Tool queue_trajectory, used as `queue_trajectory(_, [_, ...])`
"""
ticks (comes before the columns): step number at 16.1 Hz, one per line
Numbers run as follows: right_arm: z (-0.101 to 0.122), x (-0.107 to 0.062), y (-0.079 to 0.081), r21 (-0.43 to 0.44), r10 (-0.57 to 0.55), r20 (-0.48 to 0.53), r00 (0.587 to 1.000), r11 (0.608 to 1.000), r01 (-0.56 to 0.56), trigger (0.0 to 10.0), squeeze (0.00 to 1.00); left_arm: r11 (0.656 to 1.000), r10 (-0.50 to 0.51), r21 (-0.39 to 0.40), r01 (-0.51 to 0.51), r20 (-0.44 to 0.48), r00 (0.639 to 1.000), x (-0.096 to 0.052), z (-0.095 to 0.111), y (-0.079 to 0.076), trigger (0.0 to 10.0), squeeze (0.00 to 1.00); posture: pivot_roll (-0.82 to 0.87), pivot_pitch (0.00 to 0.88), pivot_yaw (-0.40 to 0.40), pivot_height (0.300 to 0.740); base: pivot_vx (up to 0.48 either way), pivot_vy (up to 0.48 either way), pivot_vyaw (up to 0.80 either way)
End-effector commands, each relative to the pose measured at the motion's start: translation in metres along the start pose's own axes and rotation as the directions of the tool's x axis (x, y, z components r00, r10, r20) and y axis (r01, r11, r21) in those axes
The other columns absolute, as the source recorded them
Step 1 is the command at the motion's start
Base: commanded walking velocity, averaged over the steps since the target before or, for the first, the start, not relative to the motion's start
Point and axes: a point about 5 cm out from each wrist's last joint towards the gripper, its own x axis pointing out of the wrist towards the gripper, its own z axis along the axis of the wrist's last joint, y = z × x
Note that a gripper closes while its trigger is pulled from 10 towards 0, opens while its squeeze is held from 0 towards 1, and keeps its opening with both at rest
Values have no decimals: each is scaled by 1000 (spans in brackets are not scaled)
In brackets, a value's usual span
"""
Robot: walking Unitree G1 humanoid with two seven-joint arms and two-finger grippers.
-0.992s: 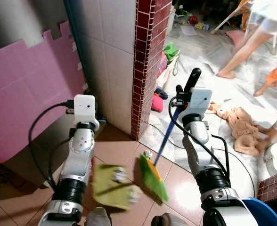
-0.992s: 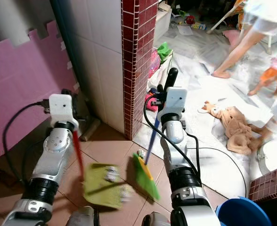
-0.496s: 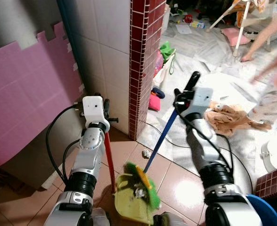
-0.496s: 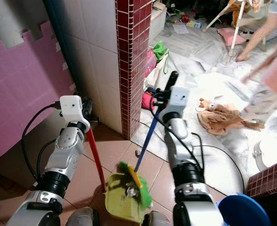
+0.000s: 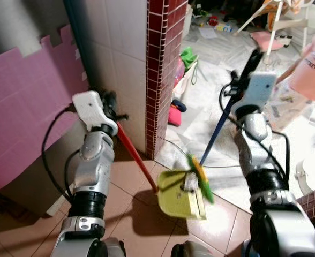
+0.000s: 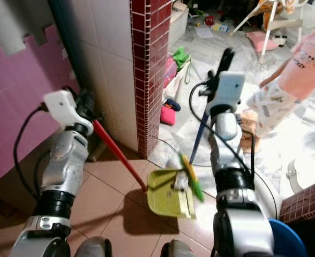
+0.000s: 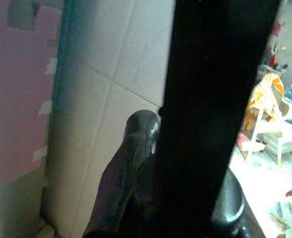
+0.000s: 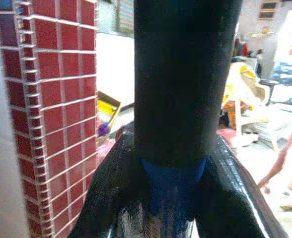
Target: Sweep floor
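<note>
My left gripper (image 5: 112,103) is shut on the top of the red handle (image 5: 137,159) of a yellow-green dustpan (image 5: 177,196). The pan is held above the brown tiles beside the brick pillar, with a crumpled scrap (image 5: 189,182) in it. High on the right, my right gripper (image 5: 244,81) is shut on the black grip of a broom with a blue stick (image 5: 216,134). The green broom head (image 5: 200,175) rests at the pan's far edge. In the right wrist view the blue stick (image 8: 172,182) runs between the black fingers (image 8: 111,188).
A red brick pillar (image 5: 165,69) and a white tiled wall stand just ahead on the left, with a pink foam mat (image 5: 23,107) beside them. A person in a pink shirt (image 5: 314,61) stands on the right. A blue bucket (image 6: 287,236) sits by my right side. Bags (image 5: 192,58) and cables lie past the pillar.
The dustpan and broom head have shifted right and forward, with the red handle now leaning steeply. My right gripper rose and moved right. A person has stepped closer on the right.
</note>
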Motion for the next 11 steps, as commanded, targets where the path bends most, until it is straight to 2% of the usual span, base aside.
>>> queue_trajectory(1, [9,6,-1,-47,-5,49,999,999,7,10000,0,998,-7,-56,10,48,999,4,16,-3,10000,0,-32,0,-24,740,0,0,0])
queue_trajectory(4, [1,5,-11,-135,-28,28,999,990,31,10000,0,998,-20,-51,24,75,997,2,31,-3,10000,0,-26,0,-30,740,0,0,0])
queue_trajectory(7, [-6,0,-15,-149,-48,18,999,988,50,10000,0,997,-6,-74,12,83,997,-7,38,1,10000,0,-22,0,-31,740,0,0,0])
queue_trajectory(8, [-11,-3,-17,-156,-54,1,999,986,53,10000,0,995,-14,-99,23,86,996,-8,40,0,10000,0,-21,0,-39,740,0,0,0])
queue_trajectory(11, [-27,-12,-21,-148,-68,-63,996,987,58,10000,0,991,-54,-112,67,121,991,-7,53,-6,10000,0,-17,0,-59,740,0,0,0])
